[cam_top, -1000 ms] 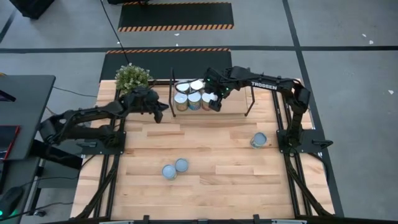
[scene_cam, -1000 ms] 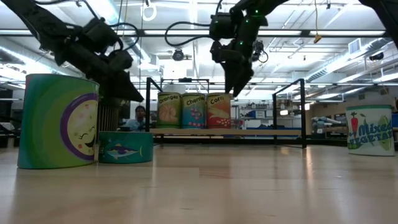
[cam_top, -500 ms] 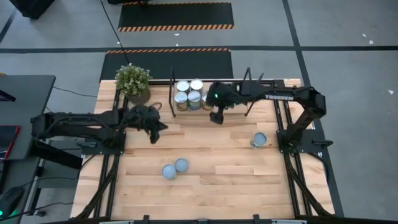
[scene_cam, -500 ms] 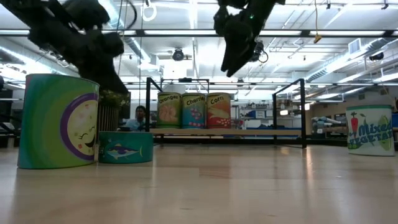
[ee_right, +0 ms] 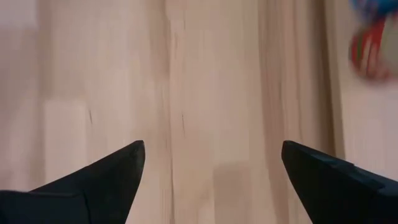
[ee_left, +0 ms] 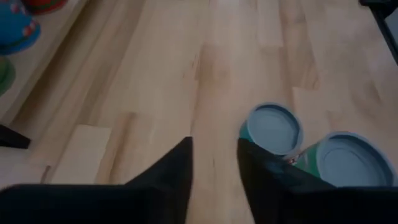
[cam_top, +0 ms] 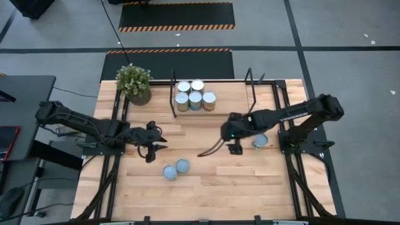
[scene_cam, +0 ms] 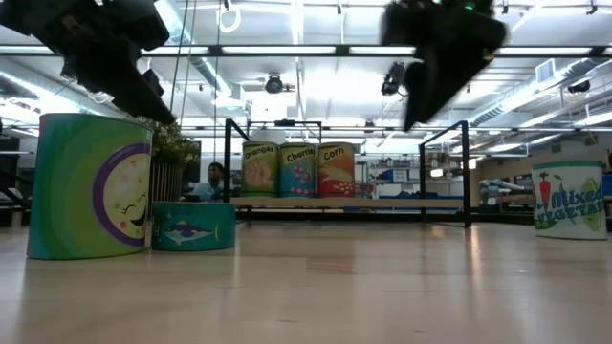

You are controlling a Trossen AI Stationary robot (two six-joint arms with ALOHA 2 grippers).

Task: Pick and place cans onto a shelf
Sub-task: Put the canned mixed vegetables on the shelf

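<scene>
Five cans (cam_top: 195, 95) stand upright on the wooden shelf (cam_top: 228, 100) at the table's far side, between its black brackets. Two more cans (cam_top: 176, 169) stand together near the table's middle; one is tall and green (scene_cam: 91, 186), the other flat and teal (scene_cam: 194, 226). A single can (cam_top: 260, 140) stands at the right. My left gripper (cam_top: 154, 145) hovers just left of and beyond the pair, with a narrow empty gap between its fingers (ee_left: 214, 168). My right gripper (cam_top: 234, 145) hangs wide open (ee_right: 211, 174) above bare wood, left of the single can.
A potted green plant (cam_top: 134, 81) stands at the far left corner beside the shelf. The black arm mounts run along the table's left and right sides. Bare wood lies between the pair of cans and the single can.
My left gripper has swung from the shelf's left end toward the near edge and now hangs close to the pair of cans. My right gripper has drawn away from the cans on the shelf toward the near right, ending beside the single can. No can has moved.
</scene>
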